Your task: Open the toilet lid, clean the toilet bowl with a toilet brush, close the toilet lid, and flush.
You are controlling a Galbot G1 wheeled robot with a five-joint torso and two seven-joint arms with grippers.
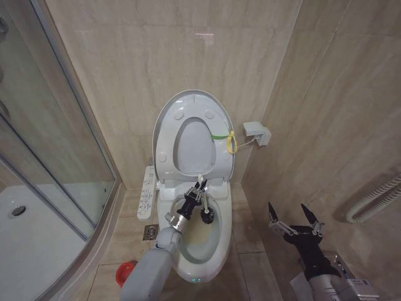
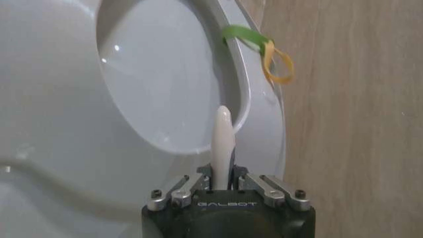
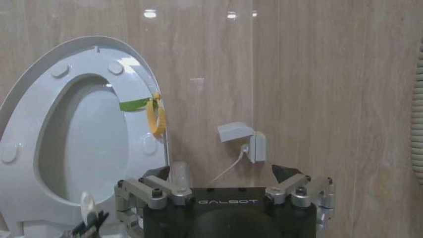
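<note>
The left gripper [image 1: 199,195] pinches the brush [image 1: 203,202] handle, its black head down inside the bowl [image 1: 216,248]. The lid [image 1: 164,125] stands raised. The right gripper [image 1: 294,221] waits spread, low by the side wall.

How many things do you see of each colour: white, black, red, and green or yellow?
White: 5, the toilet lid, seat, toilet bowl, wall socket and control panel.
Black: 1, the toilet brush head, in the left gripper.
Red: 1, the cup.
Green or yellow: 2, bands.
Total: 9.
</note>
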